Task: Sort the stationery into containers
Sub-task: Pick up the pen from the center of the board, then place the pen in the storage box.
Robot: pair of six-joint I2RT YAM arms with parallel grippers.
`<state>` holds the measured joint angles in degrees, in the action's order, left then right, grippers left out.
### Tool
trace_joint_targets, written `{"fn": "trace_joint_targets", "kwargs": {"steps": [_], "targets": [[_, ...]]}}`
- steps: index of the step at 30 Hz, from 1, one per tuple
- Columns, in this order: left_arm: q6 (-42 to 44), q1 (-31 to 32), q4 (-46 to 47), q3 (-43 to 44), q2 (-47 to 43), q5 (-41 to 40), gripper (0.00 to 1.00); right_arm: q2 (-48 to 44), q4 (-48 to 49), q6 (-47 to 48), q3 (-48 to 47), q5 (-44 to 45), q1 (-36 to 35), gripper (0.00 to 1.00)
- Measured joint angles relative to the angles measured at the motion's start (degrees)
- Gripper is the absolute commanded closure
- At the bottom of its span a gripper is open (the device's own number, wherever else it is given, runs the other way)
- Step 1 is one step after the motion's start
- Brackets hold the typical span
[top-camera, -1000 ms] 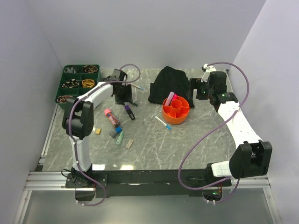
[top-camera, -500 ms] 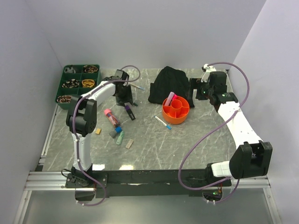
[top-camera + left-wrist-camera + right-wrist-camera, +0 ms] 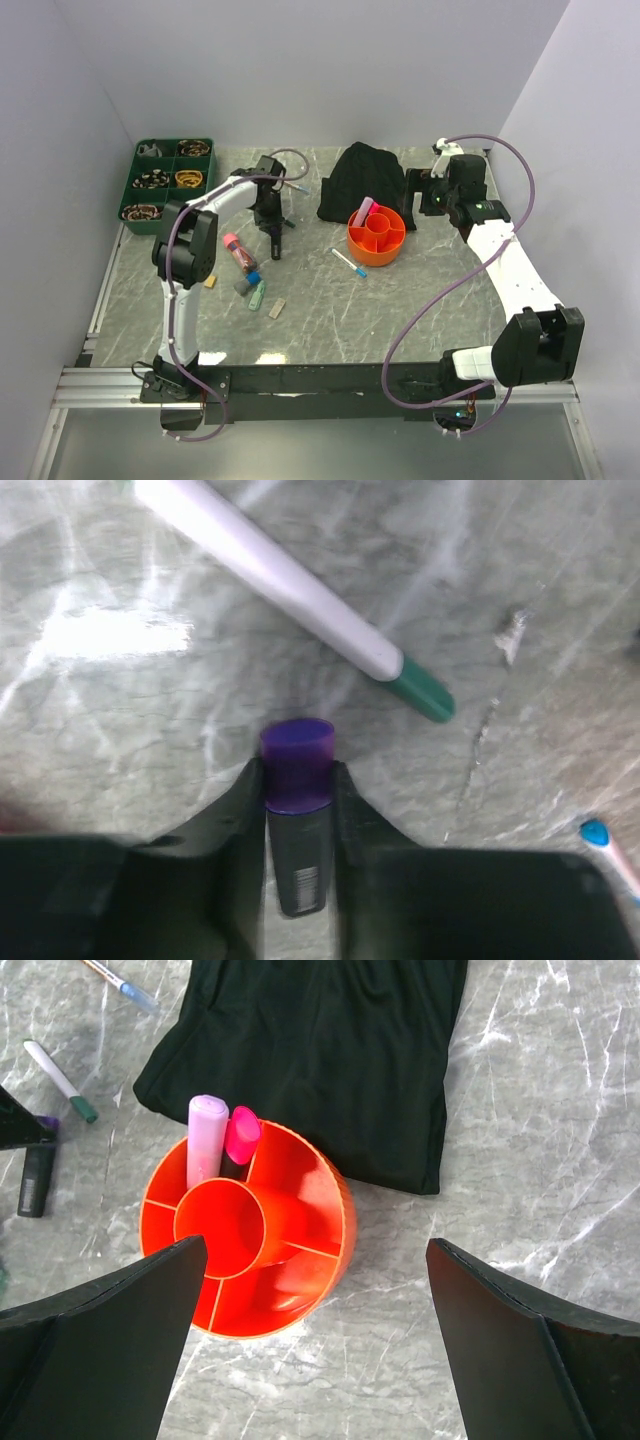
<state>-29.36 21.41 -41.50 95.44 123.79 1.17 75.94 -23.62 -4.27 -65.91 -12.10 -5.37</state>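
— Where is the left tool (image 3: 296, 778)?
— Low on the bench (image 3: 120, 700). Its fingers press both sides of the purple-capped marker (image 3: 299, 825), which lies flat there, near a green-capped pen (image 3: 300, 590) but apart from it.
— And the right tool (image 3: 315, 1250)?
— Spread wide with nothing in it, above the orange tub (image 3: 345, 1222). A pink marker (image 3: 241, 1135) and a lilac marker (image 3: 205, 1135) stand side by side inside the tub.

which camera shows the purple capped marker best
Left wrist: the purple-capped marker sits close up inside the left claw. Top external shows a small dark sliver; right wrist catches it at the left edge.
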Motion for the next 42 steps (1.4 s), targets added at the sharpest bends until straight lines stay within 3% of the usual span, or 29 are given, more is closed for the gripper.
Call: {"fn": "trace_joint_targets", "kwargs": {"steps": [1,9,15,17,23,30,42], "targets": [[0.28,0.31,0.0,0.04,0.0,-0.07,0.99,0.0,0.0,0.02,0.0,-0.04,0.0,0.01],[3.54,-0.07,0.04,-0.59,-1.03,1.84,0.99,-0.02,-0.02,-0.02,0.0,-0.11,0.11,0.01],[10.16,-2.95,-4.83,3.96,-3.39,13.09,0.99,-0.63,0.0,0.07,0.0,-0.15,0.11,0.01],[12.9,-3.54,-0.96,5.73,-5.2,19.28,0.99,-1.03,0.02,0.13,0.0,-0.11,0.11,0.01],[16.68,-1.86,29.68,-4.2,-17.68,38.1,0.99,-2.32,0.09,0.92,0.13,0.0,0.11,0.01],[16.15,3.58,58.31,-5.01,-13.09,47.34,0.99,-3.04,0.24,2.25,0.57,0.02,0.11,0.01],[13.49,10.19,70.55,-4.07,-1.25,48.57,0.99,-6.47,0.33,2.91,3.93,0.59,0.11,0.01]]}}
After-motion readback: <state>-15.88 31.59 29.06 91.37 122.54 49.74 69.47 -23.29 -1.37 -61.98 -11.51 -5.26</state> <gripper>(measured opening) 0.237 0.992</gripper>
